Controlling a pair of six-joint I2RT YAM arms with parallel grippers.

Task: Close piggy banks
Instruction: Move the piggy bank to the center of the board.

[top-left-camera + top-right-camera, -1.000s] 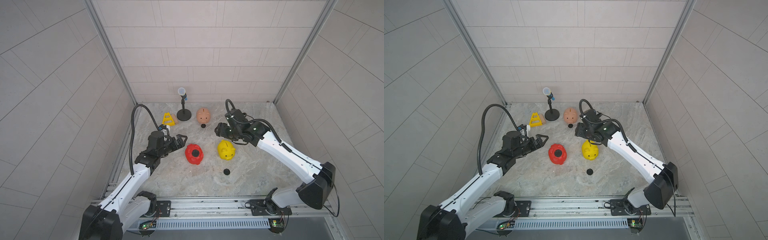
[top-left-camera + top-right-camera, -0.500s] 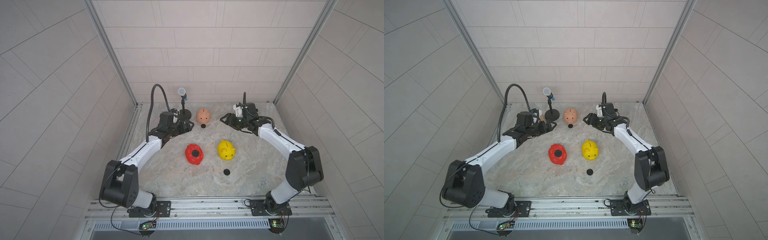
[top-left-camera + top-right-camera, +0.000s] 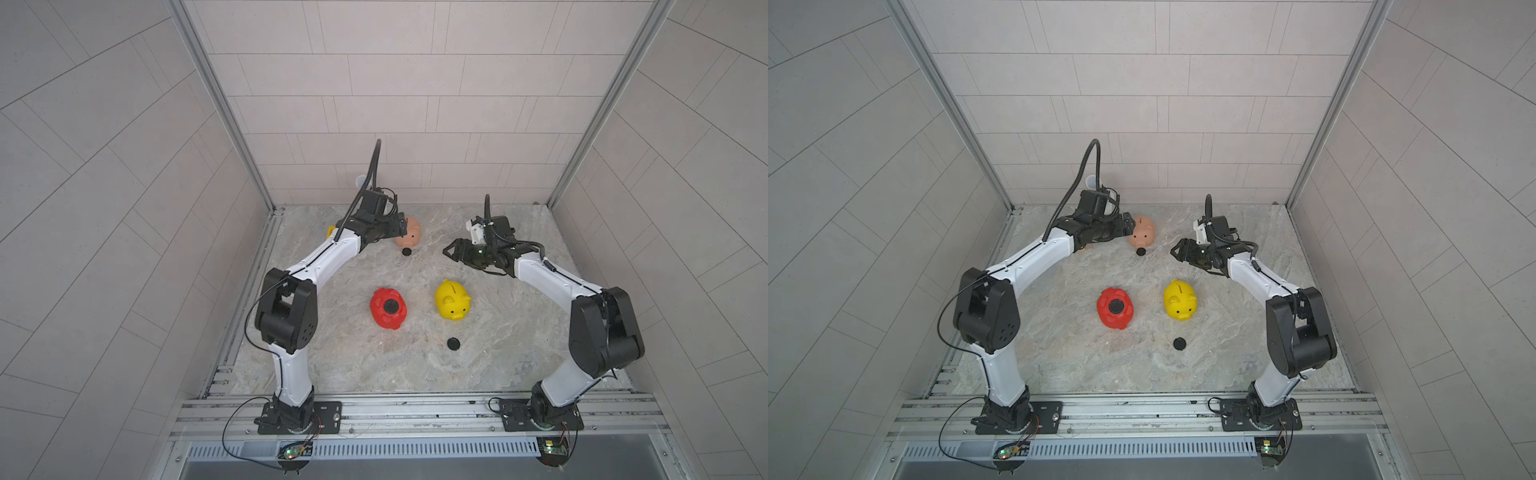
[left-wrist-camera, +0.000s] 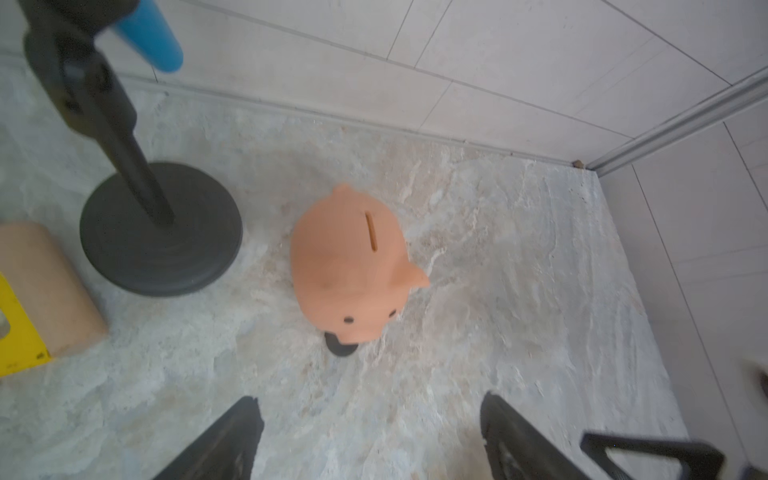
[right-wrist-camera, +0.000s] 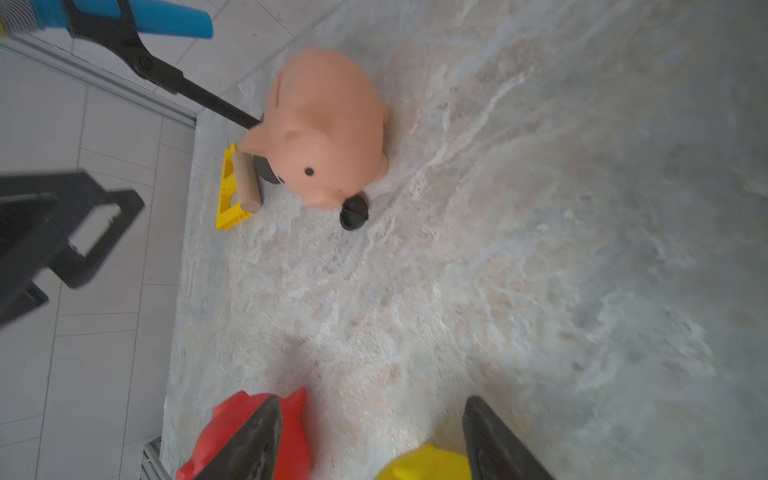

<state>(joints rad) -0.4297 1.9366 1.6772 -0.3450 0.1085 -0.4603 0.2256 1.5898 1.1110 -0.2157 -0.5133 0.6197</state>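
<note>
Jaws spread wide and empty, the left gripper (image 4: 369, 399) and right gripper (image 5: 370, 399) flank the peach pig (image 3: 409, 232), which stands upright near the back wall with a black plug (image 3: 406, 252) at its snout. The red pig (image 3: 388, 308) lies belly-up and looks plugged; the yellow pig (image 3: 452, 299) stands beside it. The hollow, glossy plastic looks light and slippery, best gripped across the flanks.

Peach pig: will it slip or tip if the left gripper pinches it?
Probably slippery: the peach pig is smooth and rounded. Likely light and hollow, given its coin slot. Standing upright, a side push may tip or skid it.
</note>
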